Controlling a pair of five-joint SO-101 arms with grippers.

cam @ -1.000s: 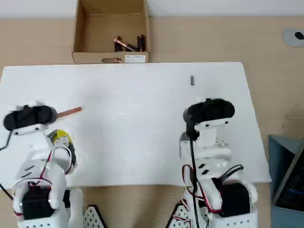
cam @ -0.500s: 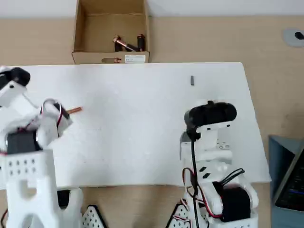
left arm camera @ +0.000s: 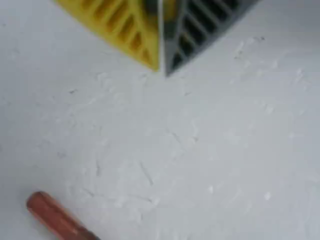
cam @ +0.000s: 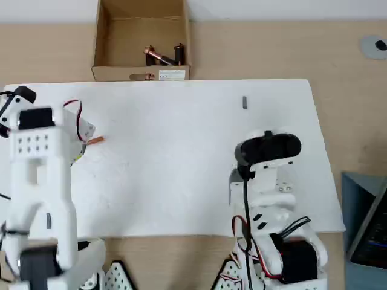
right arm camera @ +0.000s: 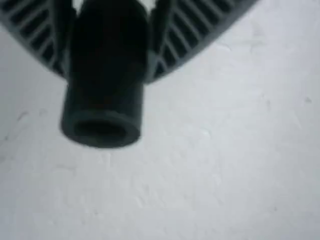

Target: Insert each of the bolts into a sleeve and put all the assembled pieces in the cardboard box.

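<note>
A copper bolt [cam: 96, 140] lies on the white mat [cam: 181, 157] at the left, and its end [left arm camera: 54, 218] shows in the left wrist view. My left gripper [left arm camera: 161, 64] hangs just above the mat near the bolt, its yellow and grey fingers shut with nothing between them. The left arm [cam: 37, 139] covers most of the bolt from above. My right gripper [right arm camera: 107, 60] is shut on a black sleeve [right arm camera: 102, 115], held over the mat's right half under the right arm [cam: 266, 148]. The cardboard box [cam: 104, 42] at the back holds several assembled pieces [cam: 163, 55].
A small grey mark is on the mat at the back right. One more copper piece [cam: 141, 77] rests against the box's front wall. The mat's front edge runs close to both arm bases. A blue object [cam: 366, 223] sits off the mat at the right.
The left arm has risen and swung over the mat's left edge, now covering more of the copper bolt. The right arm with the sleeve has hardly moved.
</note>
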